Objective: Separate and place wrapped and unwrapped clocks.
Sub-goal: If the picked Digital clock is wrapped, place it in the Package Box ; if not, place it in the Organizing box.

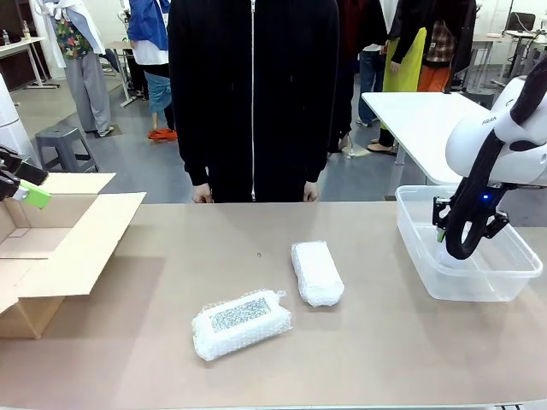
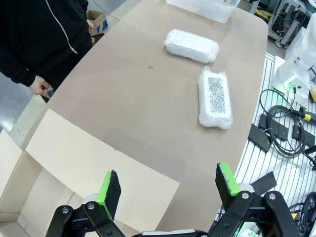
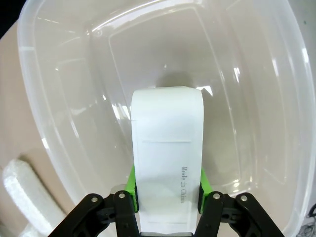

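Observation:
Two bubble-wrapped clocks lie mid-table: one showing a grey speckled panel, and a plain white one beyond it. The unwrapped clock, a smooth white block printed "Made in China", sits between the green pads of my right gripper, which is shut on it inside the clear plastic bin. My left gripper hangs open with nothing between its fingers, above the cardboard box at the table's left end.
A person in a black zip jacket stands at the far edge, both hands by the table rim. The bin stands at the right end. A wrapped bundle's end lies outside the bin. Cables lie off the near edge.

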### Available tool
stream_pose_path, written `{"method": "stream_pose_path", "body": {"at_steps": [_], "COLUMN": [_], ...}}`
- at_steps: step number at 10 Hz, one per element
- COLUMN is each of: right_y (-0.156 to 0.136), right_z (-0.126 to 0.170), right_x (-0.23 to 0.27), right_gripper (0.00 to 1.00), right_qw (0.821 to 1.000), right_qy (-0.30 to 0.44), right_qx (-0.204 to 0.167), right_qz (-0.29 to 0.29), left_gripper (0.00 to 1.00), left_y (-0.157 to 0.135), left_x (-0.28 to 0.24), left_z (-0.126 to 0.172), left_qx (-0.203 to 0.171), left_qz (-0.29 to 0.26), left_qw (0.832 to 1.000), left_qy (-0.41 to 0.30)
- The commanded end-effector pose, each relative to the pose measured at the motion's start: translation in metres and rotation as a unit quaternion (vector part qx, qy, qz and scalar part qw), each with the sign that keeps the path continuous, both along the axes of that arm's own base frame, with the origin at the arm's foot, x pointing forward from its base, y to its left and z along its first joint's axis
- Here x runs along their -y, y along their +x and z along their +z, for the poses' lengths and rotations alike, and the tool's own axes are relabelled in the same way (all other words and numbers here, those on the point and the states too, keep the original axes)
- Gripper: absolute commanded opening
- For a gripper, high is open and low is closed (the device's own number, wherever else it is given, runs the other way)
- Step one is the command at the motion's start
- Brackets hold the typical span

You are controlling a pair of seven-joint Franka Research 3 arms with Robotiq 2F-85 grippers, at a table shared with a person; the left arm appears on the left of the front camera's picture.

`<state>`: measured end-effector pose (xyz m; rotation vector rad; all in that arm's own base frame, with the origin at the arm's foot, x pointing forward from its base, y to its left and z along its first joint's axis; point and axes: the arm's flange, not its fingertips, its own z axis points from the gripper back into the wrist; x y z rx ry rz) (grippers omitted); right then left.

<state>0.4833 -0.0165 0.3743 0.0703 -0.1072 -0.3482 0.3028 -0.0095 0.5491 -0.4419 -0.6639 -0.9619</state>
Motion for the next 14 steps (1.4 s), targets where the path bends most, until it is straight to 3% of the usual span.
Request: {"method": "stream_pose_path", "body": {"at_steps": [1, 4, 6, 13, 14], "right_y": [0.006, 0.003, -0.006, -0.084, -0.095], "right_z": [0.005, 0.016, 0.040, 0.194, 0.213], "right_x": [-0.002, 0.003, 0.006, -0.035, -0.041], "right_gripper": [1.00, 1.00, 1.00, 1.00, 1.00], "right_qw": [1.000, 1.000, 1.000, 0.994, 0.991], "right_qy": [-0.013, -0.017, -0.015, -0.049, -0.052], "right_qx": [-0.006, -0.003, 0.010, 0.084, 0.121], "right_qz": [-0.013, -0.016, -0.021, -0.051, -0.028], "left_gripper": [1.00, 1.00, 1.00, 1.00, 1.00], "left_y": [0.002, 0.002, 0.002, 0.002, 0.002], "left_x": [-0.001, -0.001, -0.001, -0.001, -0.001], "left_z": [-0.001, -0.001, -0.001, -0.001, -0.001], "left_qx": [0.003, 0.003, 0.003, 0.003, 0.003], "left_qz": [-0.009, -0.009, -0.009, -0.009, -0.009], "left_qw": [1.000, 1.000, 1.000, 1.000, 1.000], "left_qy": [-0.006, -0.006, -0.006, -0.006, -0.006]}}
